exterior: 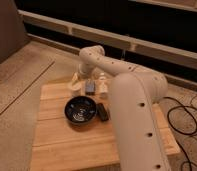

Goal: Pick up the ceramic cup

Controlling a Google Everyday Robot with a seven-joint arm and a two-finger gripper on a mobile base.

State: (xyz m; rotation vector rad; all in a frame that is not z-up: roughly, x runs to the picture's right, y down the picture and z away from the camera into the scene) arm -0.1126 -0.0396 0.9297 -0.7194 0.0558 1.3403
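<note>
The ceramic cup (74,82), small and cream-beige, stands at the back left of the wooden table (57,140). My gripper (82,75) hangs down from the white arm (132,100) right at the cup, touching or just above its right side. The cup is partly hidden by the gripper, and I cannot tell whether it is held.
A wide dark glossy bowl (81,111) sits mid-table in front of the cup. A small blue-grey object (90,88) and a white bottle (103,81) stand to the right of the cup. A dark flat item (103,112) lies beside the bowl. Cables (184,117) lie on the floor at right.
</note>
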